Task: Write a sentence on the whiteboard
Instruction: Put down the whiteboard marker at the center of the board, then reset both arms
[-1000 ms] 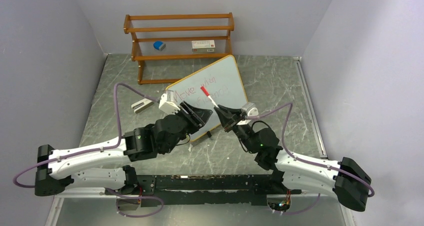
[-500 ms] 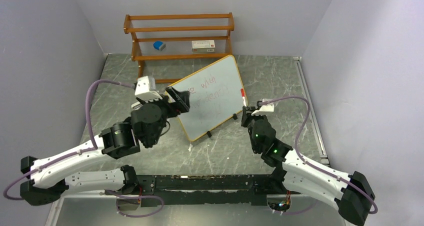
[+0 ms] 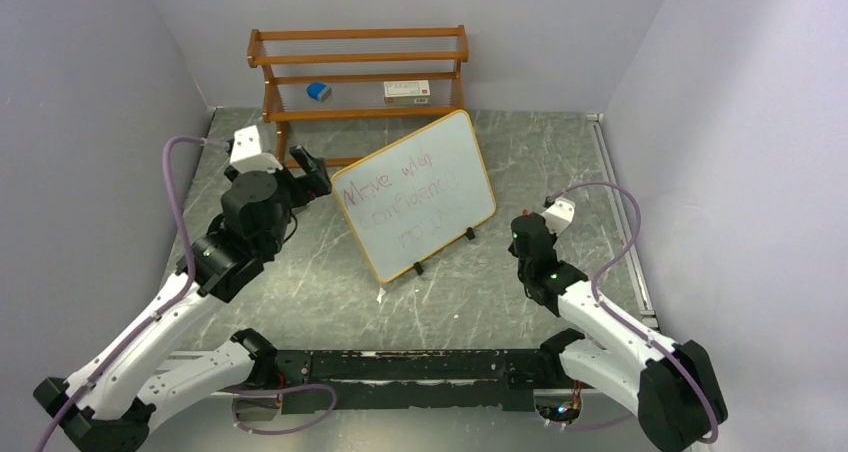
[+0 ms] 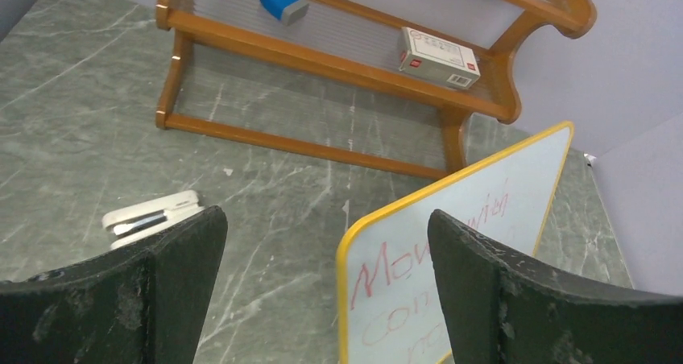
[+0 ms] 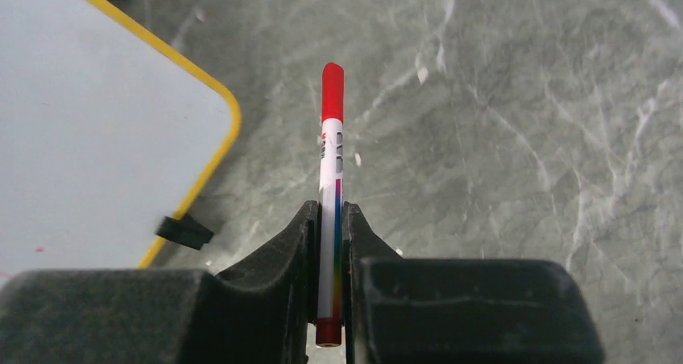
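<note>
The whiteboard (image 3: 415, 192) stands tilted on two small black feet at the table's middle, with three lines of red writing on it. My left gripper (image 3: 310, 172) is open just left of the board's left edge, holding nothing. In the left wrist view the yellow-framed whiteboard (image 4: 467, 251) shows between the spread fingers of my left gripper (image 4: 326, 219). My right gripper (image 3: 526, 230) sits to the right of the board, apart from it. It is shut on a white marker with a red cap (image 5: 331, 163), and the cap points away from my right gripper (image 5: 329, 211) over bare table.
A brown wooden shelf rack (image 3: 360, 82) stands against the back wall, carrying a blue eraser (image 3: 318, 91) and a small white box (image 3: 406, 91). A white clip-like object (image 4: 149, 215) lies on the table left of the board. Grey walls close in both sides.
Both arms have drawn back from the board. The left gripper let go of the board's edge and swung out left. The right gripper carried the marker off to the right.
</note>
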`<state>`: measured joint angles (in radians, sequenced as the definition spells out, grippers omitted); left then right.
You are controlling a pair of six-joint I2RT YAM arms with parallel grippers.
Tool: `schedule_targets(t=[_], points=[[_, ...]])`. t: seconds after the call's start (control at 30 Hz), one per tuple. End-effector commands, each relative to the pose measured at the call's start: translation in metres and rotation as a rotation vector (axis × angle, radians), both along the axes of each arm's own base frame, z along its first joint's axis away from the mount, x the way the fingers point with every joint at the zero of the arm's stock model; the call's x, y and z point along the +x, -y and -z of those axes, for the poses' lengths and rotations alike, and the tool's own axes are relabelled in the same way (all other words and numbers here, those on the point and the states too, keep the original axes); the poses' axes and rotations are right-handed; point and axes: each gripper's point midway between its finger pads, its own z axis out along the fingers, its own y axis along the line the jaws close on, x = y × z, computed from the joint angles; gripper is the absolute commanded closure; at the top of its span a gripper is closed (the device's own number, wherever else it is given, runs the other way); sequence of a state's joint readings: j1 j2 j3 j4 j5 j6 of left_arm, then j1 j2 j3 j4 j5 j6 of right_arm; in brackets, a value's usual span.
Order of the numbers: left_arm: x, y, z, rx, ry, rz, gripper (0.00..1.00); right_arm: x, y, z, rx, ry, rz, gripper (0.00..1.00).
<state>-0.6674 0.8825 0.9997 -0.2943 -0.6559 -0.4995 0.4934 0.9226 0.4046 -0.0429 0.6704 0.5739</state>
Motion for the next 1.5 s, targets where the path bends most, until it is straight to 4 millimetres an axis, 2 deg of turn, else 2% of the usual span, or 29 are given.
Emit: schedule_targets(t=[0.0,0.23,0.4,0.5,0.63,0.8,0.83,0.87,0.9,1.07,1.2,1.37,1.47], points=[[-0.017,-0.012,0.003,0.030,0.022,0.049,0.03,-0.005,-0.002,0.029,0.106,-0.109,0.019,1.00],[-0.049,-0.051,0.009,0.111,0.052,-0.001,0.02,-0.014,0.006,0.057,0.133,-0.225,0.094,1.00],[-0.073,-0.076,0.003,0.128,0.094,-0.028,0.03,-0.021,0.004,0.067,0.168,-0.251,0.102,0.91],[-0.082,-0.084,0.004,0.135,0.103,-0.035,0.03,-0.024,0.004,0.064,0.174,-0.246,0.100,0.75],[-0.090,-0.091,0.009,0.138,0.091,-0.039,0.03,-0.026,0.006,0.049,0.174,-0.218,0.088,0.54],[-0.097,-0.096,0.012,0.149,0.082,-0.039,0.03,-0.029,0.010,0.011,0.170,-0.153,0.066,0.31],[-0.099,-0.097,0.011,0.154,0.083,-0.036,0.03,-0.032,0.012,0.002,0.162,-0.146,0.063,0.24],[-0.100,-0.099,0.009,0.160,0.084,-0.033,0.02,-0.032,0.013,-0.009,0.157,-0.129,0.054,0.06],[-0.102,-0.100,0.008,0.164,0.086,-0.033,0.03,-0.033,0.014,-0.023,0.154,-0.103,0.042,0.01],[-0.112,-0.110,-0.002,0.200,0.094,-0.033,0.03,-0.038,0.016,-0.092,0.111,0.012,-0.048,0.00],[-0.122,-0.119,-0.012,0.204,0.110,-0.043,0.03,-0.049,0.027,-0.142,0.059,0.110,-0.072,0.00],[-0.133,-0.131,-0.023,0.164,0.145,-0.071,0.03,-0.067,0.045,-0.185,0.003,0.221,-0.066,0.00],[-0.138,-0.136,-0.024,0.129,0.172,-0.087,0.03,-0.076,0.051,-0.202,-0.026,0.285,-0.074,0.00]])
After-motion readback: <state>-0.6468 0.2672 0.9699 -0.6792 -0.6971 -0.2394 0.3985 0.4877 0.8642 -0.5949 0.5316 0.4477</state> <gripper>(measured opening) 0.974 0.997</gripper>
